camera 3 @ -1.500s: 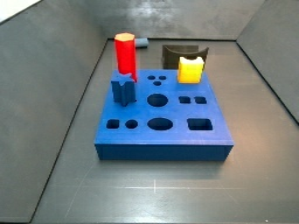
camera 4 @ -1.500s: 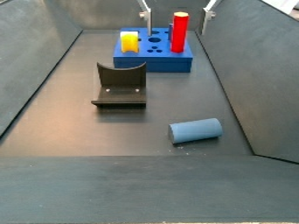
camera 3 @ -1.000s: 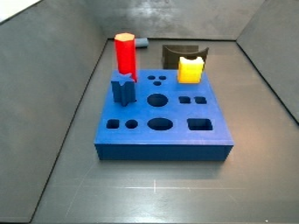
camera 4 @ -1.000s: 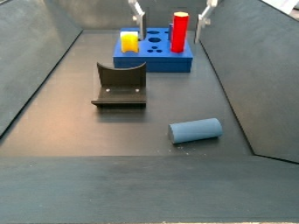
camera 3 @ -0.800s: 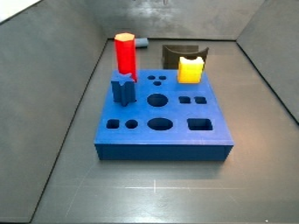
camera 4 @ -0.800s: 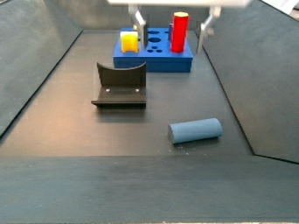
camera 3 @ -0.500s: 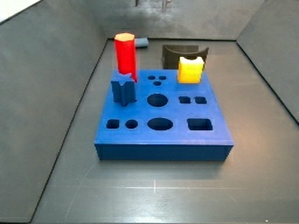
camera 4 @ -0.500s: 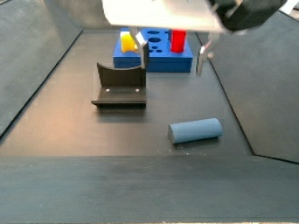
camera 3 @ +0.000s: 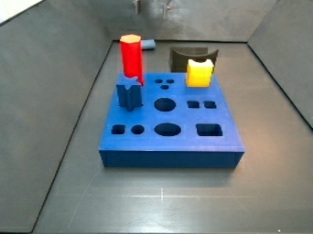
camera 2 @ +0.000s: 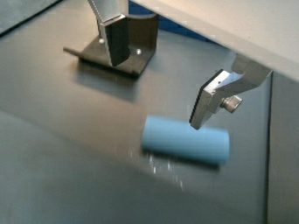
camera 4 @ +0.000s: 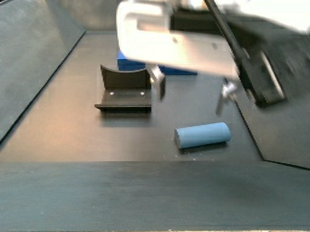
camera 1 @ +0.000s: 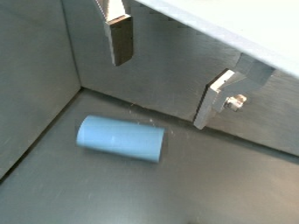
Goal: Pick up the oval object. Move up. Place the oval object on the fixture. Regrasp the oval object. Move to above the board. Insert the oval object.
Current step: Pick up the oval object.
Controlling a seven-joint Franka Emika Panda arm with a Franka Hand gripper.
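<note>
Nearest to you in a side view lies the oval object [camera 4: 202,135], flat on its side on the dark floor, close to the sloping wall and touching nothing else; its long axis runs roughly across that view, with the far end tipped slightly up-picture. Just beyond it hangs the claw [camera 4: 190,85], wide open and empty, its two silver fingers [camera 4: 226,92] well apart and clear of the floor. In both wrist views the peg sits below and ahead of the fingertips rather than between them: you see it as a pale blue cylinder [camera 1: 121,140] off to one side of the midline between the two plates, nearer the finger that carries the bolt [camera 2: 208,99]. So the peg lies a little forward of the claw and lower, not yet under it. By my reading its long axis runs roughly along the line that joins the two fingers, not across it, so judge the wrist angle before you descend; a quarter turn looks likely if the jaws are to close on the curved flanks rather than the ends. Beyond the claw stands the fixture [camera 4: 123,89], apart from the peg, and farthest back the board [camera 3: 167,121] with the red peg [camera 3: 131,56] and yellow block [camera 3: 199,71] on it.
</note>
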